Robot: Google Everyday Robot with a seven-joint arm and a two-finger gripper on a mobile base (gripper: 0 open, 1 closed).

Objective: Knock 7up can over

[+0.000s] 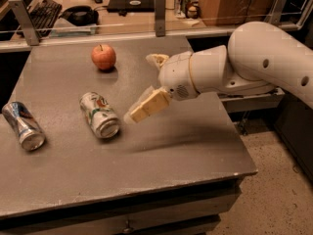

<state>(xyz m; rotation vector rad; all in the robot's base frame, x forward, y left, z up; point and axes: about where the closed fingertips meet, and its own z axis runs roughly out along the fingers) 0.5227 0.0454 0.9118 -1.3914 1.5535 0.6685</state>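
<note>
Silver-white 7up can (99, 114) is flat on its side for you, left of the tabletop's middle, its bottom end facing the front edge. The gripper (140, 87) hovers just right of it, not touching, fingers spread with nothing between them. The apple (103, 57) sits toward the back edge, and the blue can (23, 125) lies by the left edge.

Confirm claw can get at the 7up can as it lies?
Probably yes. The 7up can lies on its side, the open claw hangs close beside it, and only bare table shows between them; the apple and blue can sit off that path.
</note>
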